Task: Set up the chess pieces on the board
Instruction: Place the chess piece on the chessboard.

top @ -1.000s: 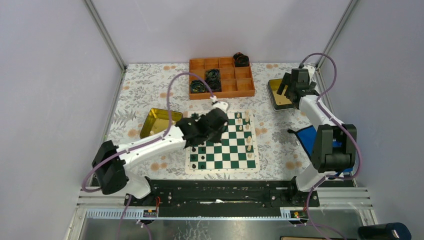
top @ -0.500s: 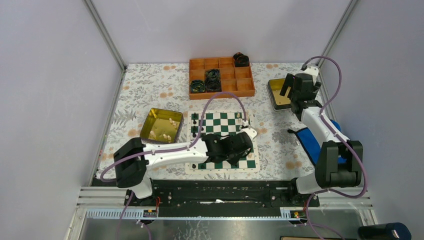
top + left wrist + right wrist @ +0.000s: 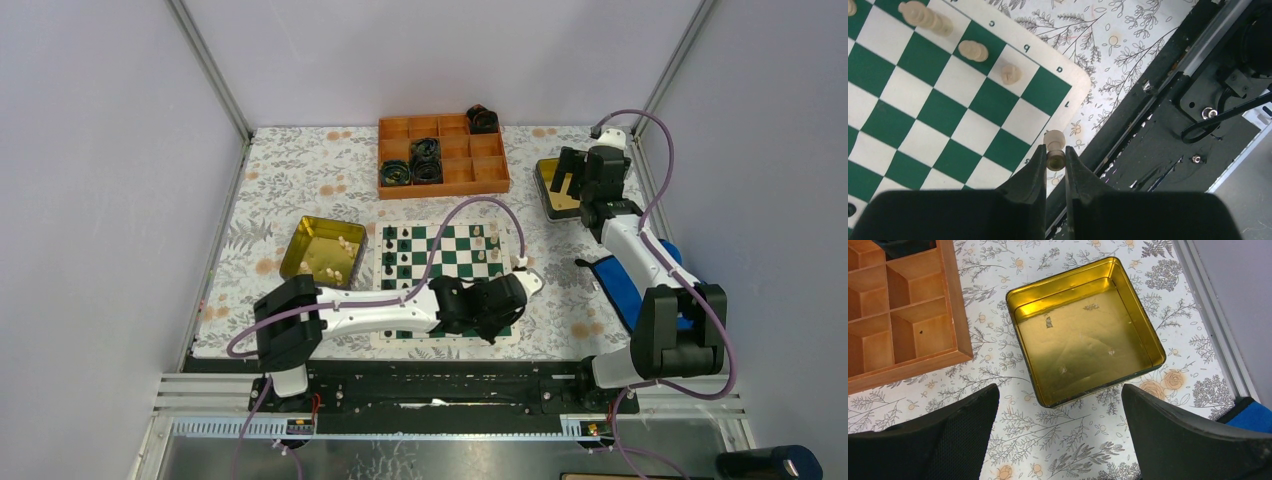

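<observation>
Left jaws pinch one cream rook (image 3: 1054, 147) over the board (image 3: 903, 92) edge; three cream pieces (image 3: 973, 50) stand fully visible beyond them. Right jaws gape empty, one gold tin (image 3: 1088, 340) between them.

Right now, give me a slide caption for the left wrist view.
Left gripper pinching a cream chess piece at the board edge.

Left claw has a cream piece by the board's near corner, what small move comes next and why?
Probably shift the left claw inward over the board, then lower: its cream piece hangs over the pale border, and the green corner square is bare.
</observation>
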